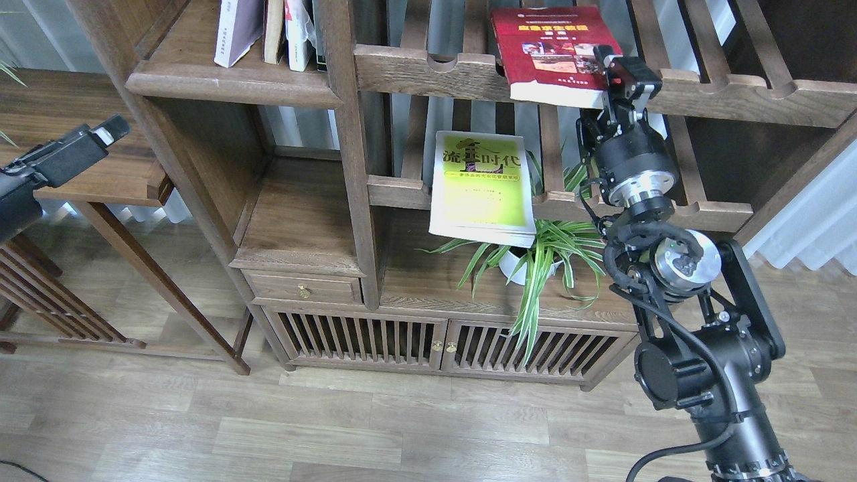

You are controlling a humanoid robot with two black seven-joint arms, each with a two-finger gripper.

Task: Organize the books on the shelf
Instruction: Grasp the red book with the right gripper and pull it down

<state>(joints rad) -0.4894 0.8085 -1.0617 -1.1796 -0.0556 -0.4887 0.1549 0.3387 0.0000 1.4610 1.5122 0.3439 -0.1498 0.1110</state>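
Floor point(335, 428): pale wood planks.
On it: bookcase point(348, 281) at 12 o'clock; side table point(134, 221) at 10 o'clock.

Home study: wooden bookcase point(301, 221) (potted plant point(535, 258)), plank floor point(335, 428).

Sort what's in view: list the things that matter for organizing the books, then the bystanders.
Job: dark red book, yellow-green book, lavender-white book, solid shelf, right gripper.
Bystanders: potted plant, slatted rack, drawer, left gripper.
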